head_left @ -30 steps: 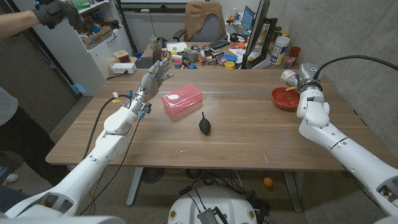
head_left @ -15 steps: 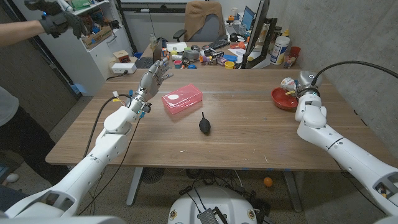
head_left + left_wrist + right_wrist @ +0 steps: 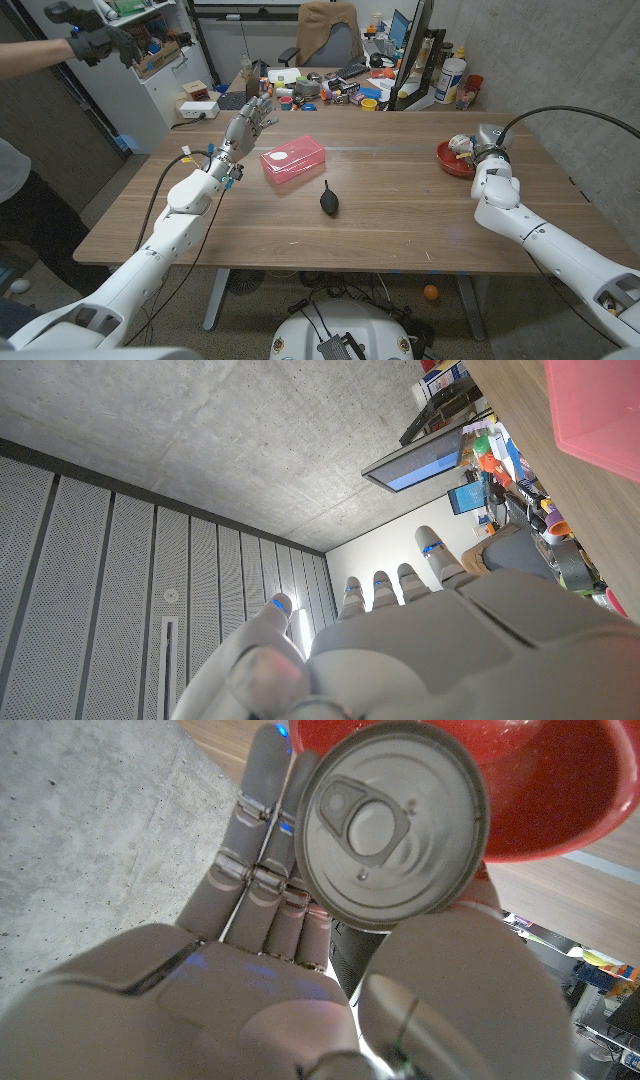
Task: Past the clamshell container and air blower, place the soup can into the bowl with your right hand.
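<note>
My right hand (image 3: 482, 146) holds the soup can (image 3: 461, 142) over the far right rim of the red bowl (image 3: 453, 163), near the table's right edge. In the right wrist view the can's silver pull-tab lid (image 3: 392, 838) faces the camera, gripped between thumb and fingers of the right hand (image 3: 250, 960), with the red bowl (image 3: 570, 790) just behind it. The pink clamshell container (image 3: 293, 162) and the black air blower (image 3: 329, 199) lie mid-table. My left hand (image 3: 249, 124) is raised beside the container, fingers apart, holding nothing; the left hand (image 3: 430, 630) and the container's corner (image 3: 600, 410) also show in the left wrist view.
A cluttered desk with bottles and a monitor (image 3: 410, 50) stands behind the table's far edge. A person's gloved hand (image 3: 95, 35) reaches in at upper left, by a shelf (image 3: 165, 70). The wooden table (image 3: 400, 220) spreads between blower and bowl.
My right hand has carried the soup can down and towards the bowl, from beyond its rim to just over it. The left arm has stayed still.
</note>
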